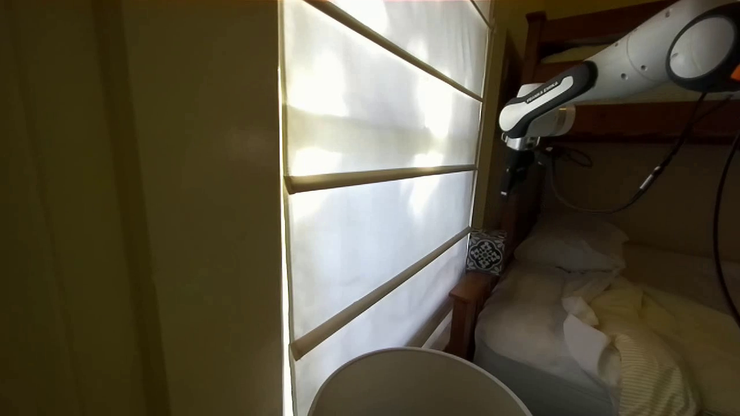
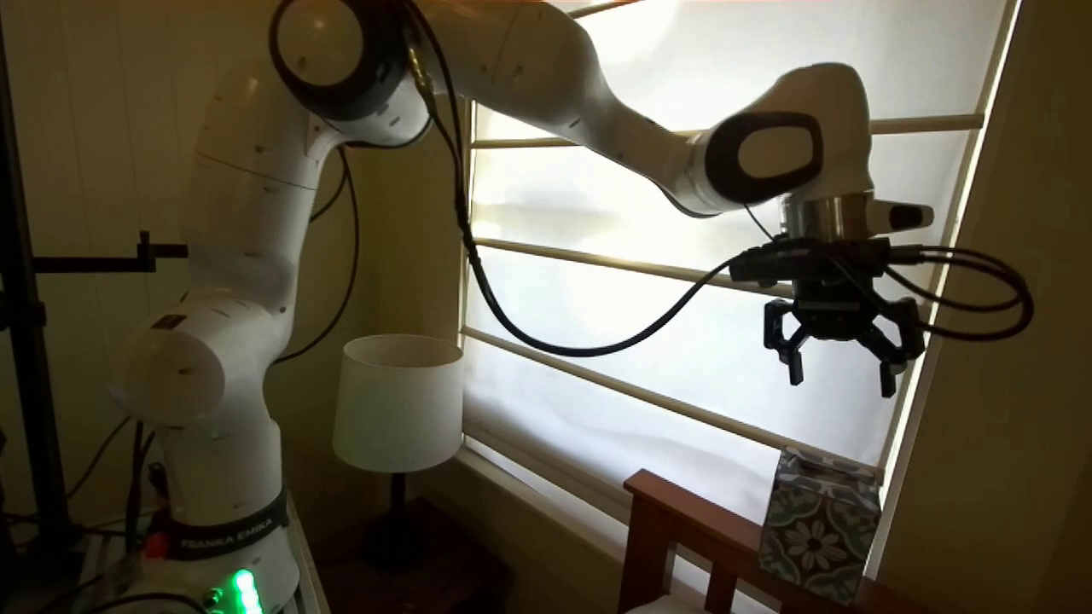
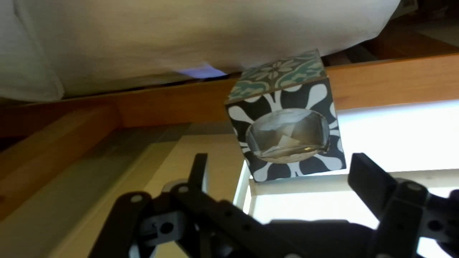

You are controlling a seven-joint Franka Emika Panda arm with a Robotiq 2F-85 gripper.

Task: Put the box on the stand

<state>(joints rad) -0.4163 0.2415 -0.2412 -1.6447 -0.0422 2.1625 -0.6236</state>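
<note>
The box (image 1: 485, 252) has a black-and-white lattice pattern and perches on the wooden bed-end rail by the window. In an exterior view the box (image 2: 819, 529) shows a green-grey flower side. In the wrist view the box (image 3: 287, 98) shows its top with an oval opening. My gripper (image 2: 842, 384) is open and empty, above the box and apart from it. The gripper (image 3: 279, 159) in the wrist view has its fingers spread wider than the box. The gripper also shows in an exterior view (image 1: 511, 179). A dark wooden stand (image 2: 448, 546) is low behind the bed end.
A white-shaded lamp (image 2: 397, 405) stands on the dark stand. It also shows in an exterior view (image 1: 419, 384). The window blind (image 1: 381, 231) is close behind the box. The bed (image 1: 537, 312) with a white pillow (image 1: 569, 240) lies beside the wooden rail (image 2: 695, 503).
</note>
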